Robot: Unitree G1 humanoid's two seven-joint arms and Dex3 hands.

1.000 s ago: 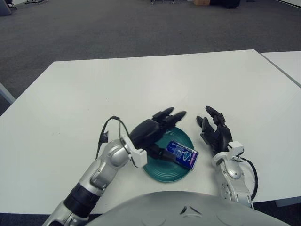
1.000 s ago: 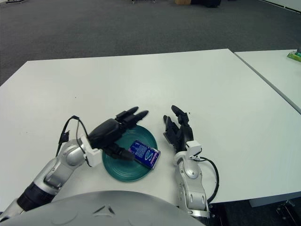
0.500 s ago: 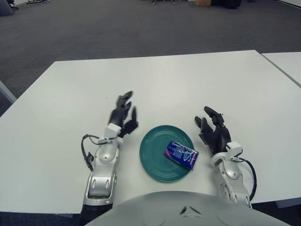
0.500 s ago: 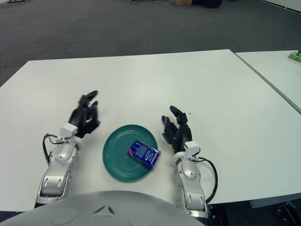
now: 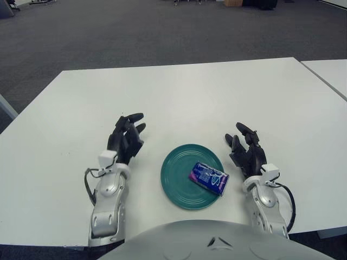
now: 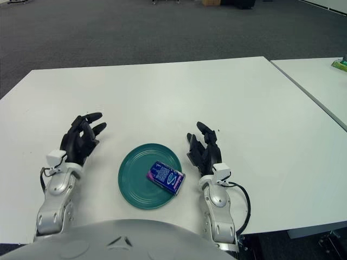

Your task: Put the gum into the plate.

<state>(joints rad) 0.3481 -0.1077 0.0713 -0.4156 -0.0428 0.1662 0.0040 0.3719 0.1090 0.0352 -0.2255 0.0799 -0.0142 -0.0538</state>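
A blue and purple gum pack (image 5: 209, 178) lies in the teal plate (image 5: 179, 184), on the plate's right half, tilted. My left hand (image 5: 125, 140) shows to the left of the plate with its fingers spread and nothing in them. My right hand (image 5: 246, 153) shows just right of the plate, fingers loosely spread, holding nothing. Neither hand touches the gum or the plate.
The white table (image 5: 179, 97) stretches far ahead and to both sides. A second white table (image 6: 320, 81) stands close on the right, with a small green item (image 6: 340, 64) at its far edge. Grey carpet lies beyond.
My left hand has let go of the gum in the plate, pulled back to the left and settled beside the plate. The gum stays in the plate. The right hand has not moved.
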